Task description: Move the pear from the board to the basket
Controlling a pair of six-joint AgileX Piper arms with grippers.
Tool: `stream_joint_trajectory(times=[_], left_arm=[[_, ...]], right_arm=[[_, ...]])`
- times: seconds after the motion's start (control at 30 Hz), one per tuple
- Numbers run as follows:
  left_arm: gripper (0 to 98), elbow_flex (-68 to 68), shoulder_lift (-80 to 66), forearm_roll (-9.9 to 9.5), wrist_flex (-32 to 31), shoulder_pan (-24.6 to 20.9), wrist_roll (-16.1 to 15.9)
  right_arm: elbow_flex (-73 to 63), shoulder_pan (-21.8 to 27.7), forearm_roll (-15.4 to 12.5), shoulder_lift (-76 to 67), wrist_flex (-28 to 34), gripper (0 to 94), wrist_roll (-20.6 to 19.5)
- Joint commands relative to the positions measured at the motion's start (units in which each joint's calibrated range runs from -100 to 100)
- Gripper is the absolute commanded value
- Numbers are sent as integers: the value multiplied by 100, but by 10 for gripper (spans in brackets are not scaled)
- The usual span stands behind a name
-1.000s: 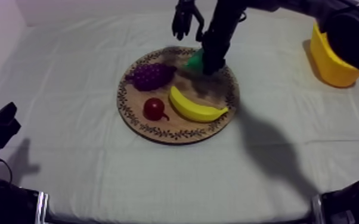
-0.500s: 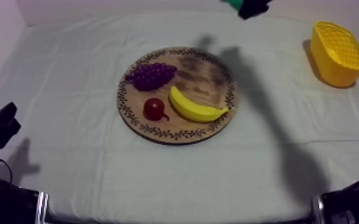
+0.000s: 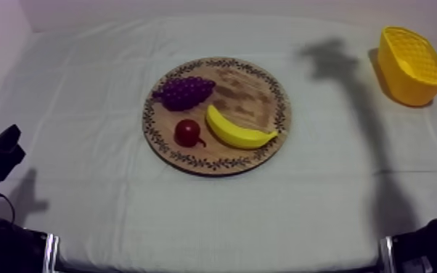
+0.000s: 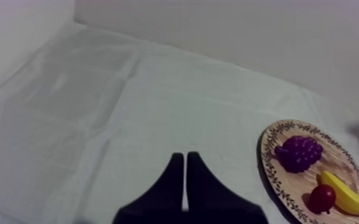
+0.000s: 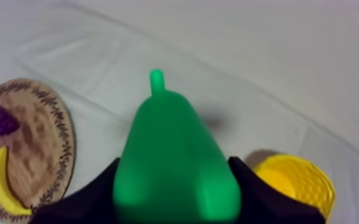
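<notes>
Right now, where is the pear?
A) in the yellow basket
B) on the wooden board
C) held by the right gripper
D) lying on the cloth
C: the right wrist view shows the right gripper shut on the pear, clear of both the wooden board and the yellow basket.

We're seeing a bright green pear [image 5: 173,161], stem incl., no markings. Wooden board [image 3: 244,93]: mid-brown w/ darker smudges across the grain, and a dark leafy scroll pattern right round the rim. Grapes [image 3: 185,92] deep purple. Small red fruit [image 3: 187,132] dark red. Banana [image 3: 237,131] plain yellow. Yellow basket [image 3: 399,78], same yellow approx., w/ lattice weave. Cloth [image 3: 83,109] grey-white, unpatterned. Left gripper [image 4: 185,158] solid black.
</notes>
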Motion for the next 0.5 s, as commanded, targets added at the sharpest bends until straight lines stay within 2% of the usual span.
stream_joint_trajectory(times=[0.0,0.23,0.47], left_arm=[[1,5,0,1,-1,1,-2],[1,5,0,1,-1,1,0],[1,5,0,1,-1,1,-2]], right_arm=[[94,305,57,37,-227,274,-130],[349,787,258,417,-739,305,-461],[819,1074,366,806,-1344,322,-545]])
